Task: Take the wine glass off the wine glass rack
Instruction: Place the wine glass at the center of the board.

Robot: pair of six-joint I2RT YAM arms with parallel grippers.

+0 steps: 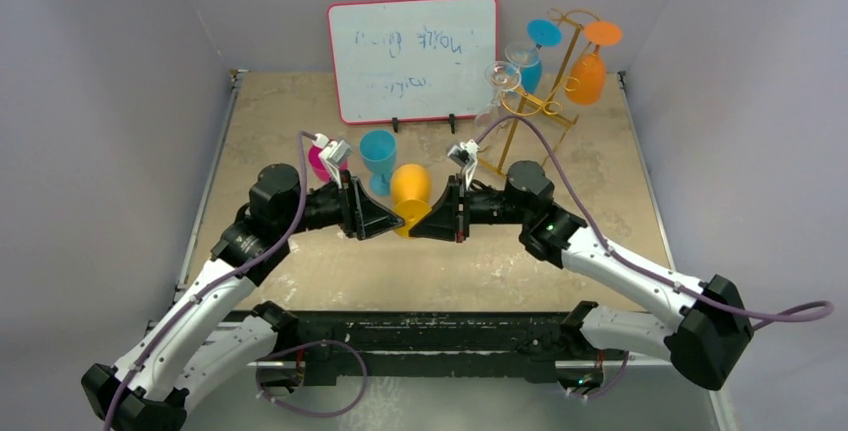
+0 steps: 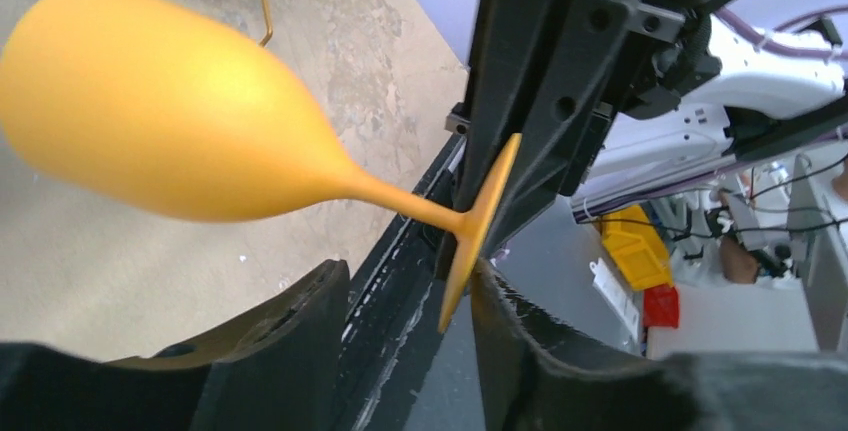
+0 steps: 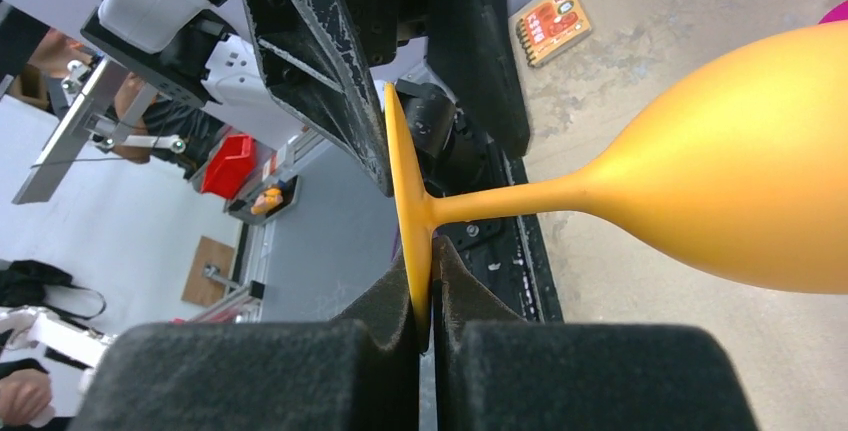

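**Orange glass held between two arms, clear of the rack**

The right gripper is clenched on the rim of the round foot of the orange wine glass, which hangs over the middle of the table, its bowl pointing toward the far side. The left gripper stands released, its fingers parted on either side of that same foot, with a gap showing on the bowl side. The glass is well apart from the gold wine glass rack at the far right corner, just beside the red-framed whiteboard, where blue, orange and clear glasses hang. A blue glass and a pink glass sit behind the left arm.
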